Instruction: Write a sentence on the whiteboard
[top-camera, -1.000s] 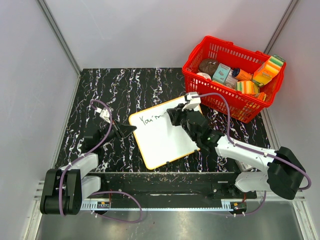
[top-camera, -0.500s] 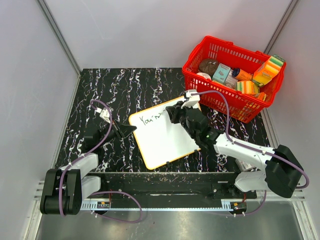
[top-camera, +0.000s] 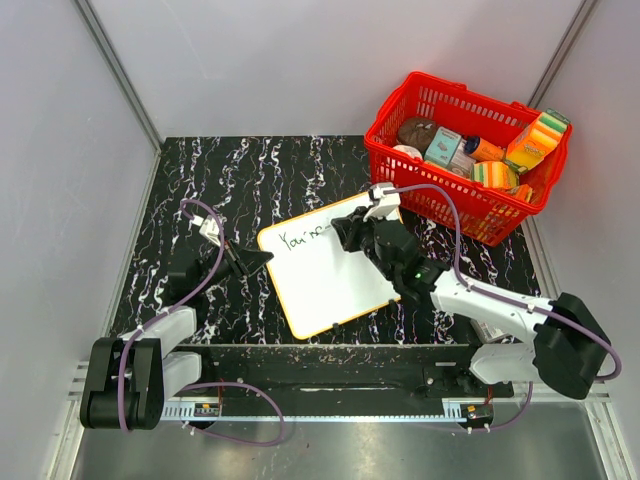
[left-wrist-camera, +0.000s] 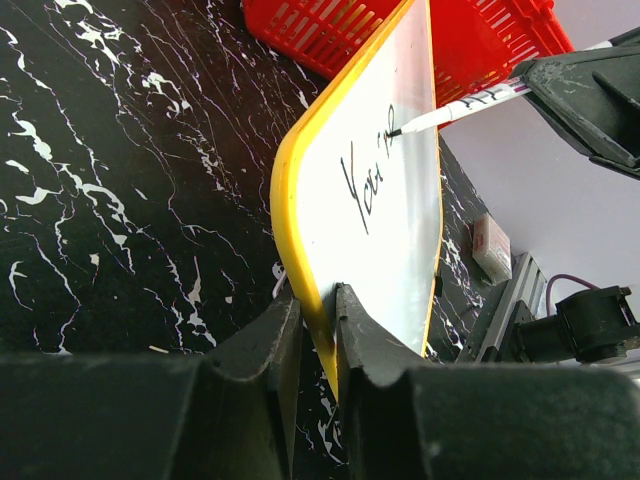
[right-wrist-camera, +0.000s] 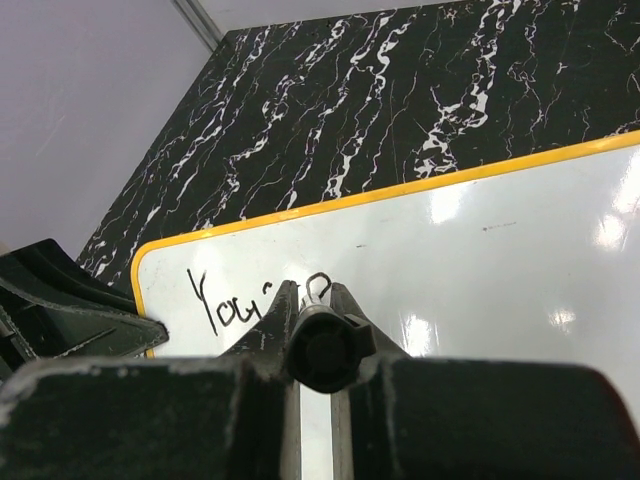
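**Marker creeps on past "You'" while the board is pinned**

Since a second ago the right gripper (top-camera: 341, 232) has shifted only slightly along the top line of writing, and the stroke after the apostrophe has grown. The left arm has not moved.

From above, the whiteboard (top-camera: 330, 280) lies askew on the black marbled table (top-camera: 250, 170), its far corner close to the red basket (top-camera: 450, 208). The left gripper (top-camera: 262, 258) sits at the board's left corner, probably to stop it sliding under the pen.

The left wrist view shows those jaws pinched on the yellow rim (left-wrist-camera: 283, 190), one above the board and one below. The marker (left-wrist-camera: 470, 100) slants down with its tip touching the white face just after "You'".

The right wrist view looks down the marker's butt end (right-wrist-camera: 325, 347), clamped tight between the right jaws. It is held steeply, which keeps the tip on the surface. Only the first word is under way, so most of the sentence remains.
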